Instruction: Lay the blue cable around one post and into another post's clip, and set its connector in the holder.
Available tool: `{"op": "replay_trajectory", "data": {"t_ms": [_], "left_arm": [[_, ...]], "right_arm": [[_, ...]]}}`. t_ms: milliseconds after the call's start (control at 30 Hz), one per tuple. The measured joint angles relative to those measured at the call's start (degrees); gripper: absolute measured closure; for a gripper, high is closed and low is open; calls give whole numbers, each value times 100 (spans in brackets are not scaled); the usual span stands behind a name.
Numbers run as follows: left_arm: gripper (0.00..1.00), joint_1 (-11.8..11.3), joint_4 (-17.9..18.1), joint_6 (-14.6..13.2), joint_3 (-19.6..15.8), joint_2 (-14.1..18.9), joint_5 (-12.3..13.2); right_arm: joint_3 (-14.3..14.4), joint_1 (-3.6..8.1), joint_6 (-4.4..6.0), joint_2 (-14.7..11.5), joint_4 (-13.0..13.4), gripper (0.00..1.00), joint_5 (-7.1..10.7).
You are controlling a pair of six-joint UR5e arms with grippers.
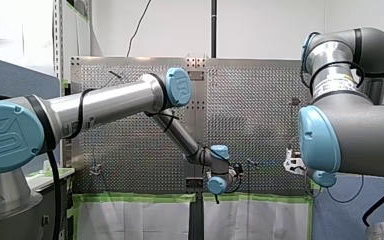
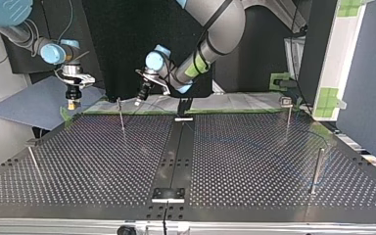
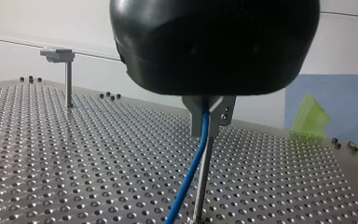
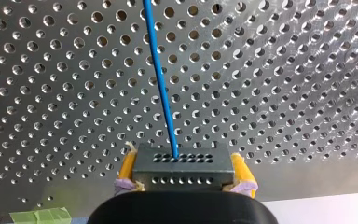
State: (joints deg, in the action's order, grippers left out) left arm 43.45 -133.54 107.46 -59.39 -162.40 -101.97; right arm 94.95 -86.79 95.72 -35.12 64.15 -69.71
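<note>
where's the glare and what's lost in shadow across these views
Left wrist view: my left pincer's body is a black, detail-less mass, while the blue cable stands out on the lit table. Right wrist view: the table is brightly lit and the connector sits darker. Top view: black backdrop, soft sheen on the table.

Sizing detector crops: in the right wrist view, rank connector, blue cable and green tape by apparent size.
1. connector
2-3. blue cable and green tape: not ranked; similar area, cable longer, tape wider.

Cable (image 3: 193, 163) alongside post (image 3: 201, 186); connector (image 4: 182, 173) between right gripper (image 4: 182, 161) jaws
</note>
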Motion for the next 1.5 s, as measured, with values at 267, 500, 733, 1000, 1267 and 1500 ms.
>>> {"op": "replay_trajectory", "data": {"t_ms": [267,500,733,1000,1267,1500], "left_arm": [[4,-1,-76,-1,-1,0,-34],[0,-26,-266,32,0,4,-93],[0,-67,-528,26,10,10,4],[0,-107,-902,-133,40,49,240],[0,-93,-1048,-248,41,145,253],[0,-52,-1226,-384,37,216,196]], "right_arm": [[3,-14,5,0,-2,79,0],[2,-22,9,0,-14,79,0],[3,-24,10,2,-22,79,1],[2,-24,2,7,-51,79,1],[3,-24,1,9,-59,79,3],[3,-13,2,9,-64,79,5]]}}
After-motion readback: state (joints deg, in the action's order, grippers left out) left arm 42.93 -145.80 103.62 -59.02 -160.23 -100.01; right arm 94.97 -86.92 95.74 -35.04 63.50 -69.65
